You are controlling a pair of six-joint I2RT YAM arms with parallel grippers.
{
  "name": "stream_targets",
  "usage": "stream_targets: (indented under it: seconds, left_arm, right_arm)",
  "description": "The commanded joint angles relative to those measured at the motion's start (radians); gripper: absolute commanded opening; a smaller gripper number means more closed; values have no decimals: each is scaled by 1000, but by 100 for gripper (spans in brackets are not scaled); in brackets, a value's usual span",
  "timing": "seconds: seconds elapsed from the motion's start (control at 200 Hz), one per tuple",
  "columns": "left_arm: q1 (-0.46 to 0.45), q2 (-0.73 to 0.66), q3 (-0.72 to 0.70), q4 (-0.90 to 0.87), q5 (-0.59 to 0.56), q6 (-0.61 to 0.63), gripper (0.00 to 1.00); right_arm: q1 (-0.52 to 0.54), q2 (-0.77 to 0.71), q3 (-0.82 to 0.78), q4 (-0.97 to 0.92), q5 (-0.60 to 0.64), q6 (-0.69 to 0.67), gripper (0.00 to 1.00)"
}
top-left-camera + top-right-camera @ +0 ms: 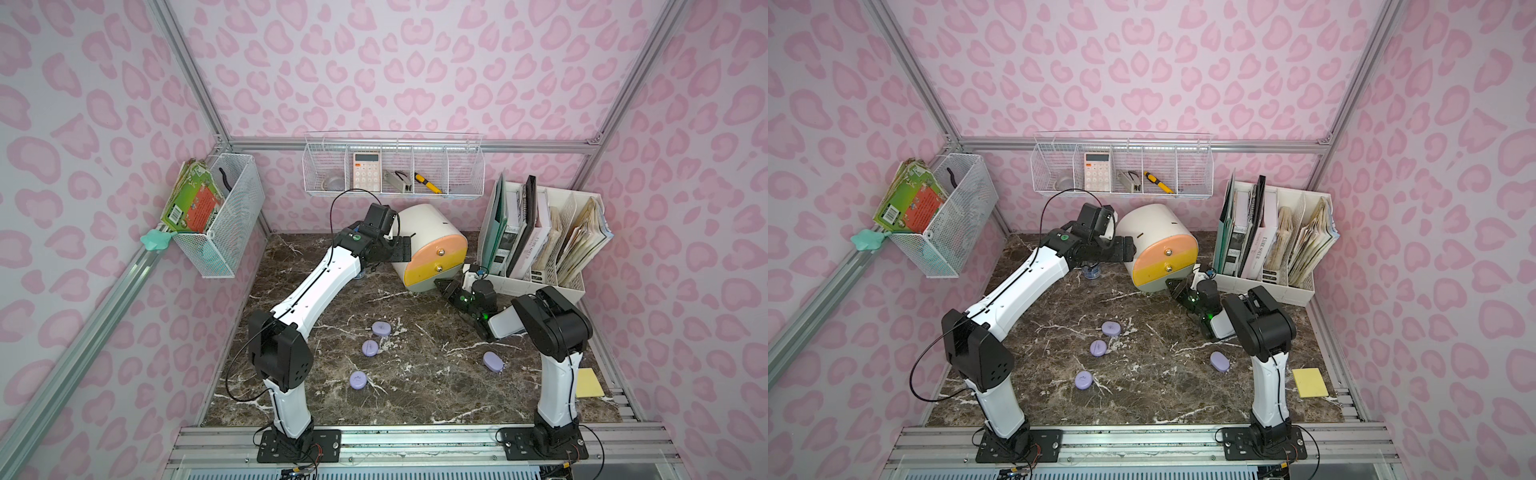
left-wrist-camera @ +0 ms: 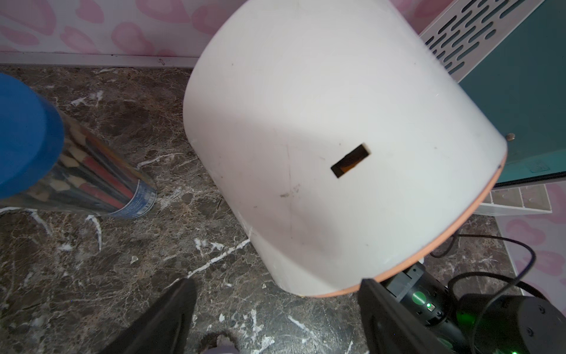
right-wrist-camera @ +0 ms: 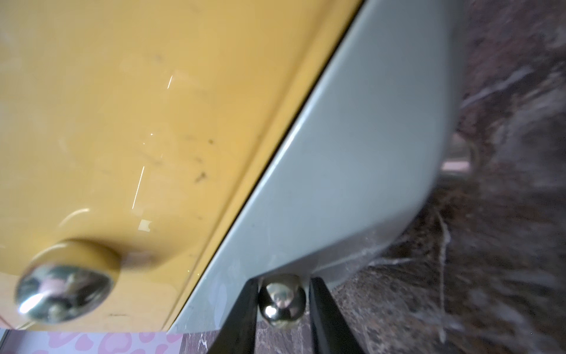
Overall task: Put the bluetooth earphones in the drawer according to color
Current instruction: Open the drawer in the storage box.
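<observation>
Top views show the drawer cabinet [image 1: 430, 232] at the back of the marble table [image 1: 415, 399], with all three fronts closed. Four lilac bluetooth earphones [image 1: 381, 328] lie loose on the table, well apart from the cabinet. No black or white case is in sight. The left gripper [image 1: 404, 247] is at the cabinet's side, and the right gripper [image 1: 440, 286] is low at the grey-green front. In the file rack [image 1: 1296, 286] a book spine [image 1: 1264, 249] seems to read "L'AME SŒUR". The green booklet [image 1: 183, 195] carries a barcode, but its text is too small to read.

Left wrist view: the left gripper is wide open, its fingers [image 2: 165, 315] spread, and it holds nothing. If it only touches the white shell and does not brace it, I think a pull can drag the light cabinet forward. The pencil tube [image 2: 92, 184] has a barcode label that is not readable.

Right wrist view: the right fingers [image 3: 242, 315] stand close on both sides of the knob [image 3: 281, 302] of the grey-green drawer. Whether they press it I cannot tell. The knob is round and shiny, so a weak pinch may slip off it, and then the drawer would not open.
</observation>
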Motion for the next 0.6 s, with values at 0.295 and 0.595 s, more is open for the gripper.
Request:
stream_targets:
  seconds: [0.295, 0.595]
  left_arm:
    - [-6, 1, 2, -5, -7, 9, 88]
    - [-25, -40, -25, -5, -28, 4, 88]
  right_arm:
    - [0, 13, 10, 26, 2, 9, 17]
    - [8, -46, -77, 50, 15, 11, 13]
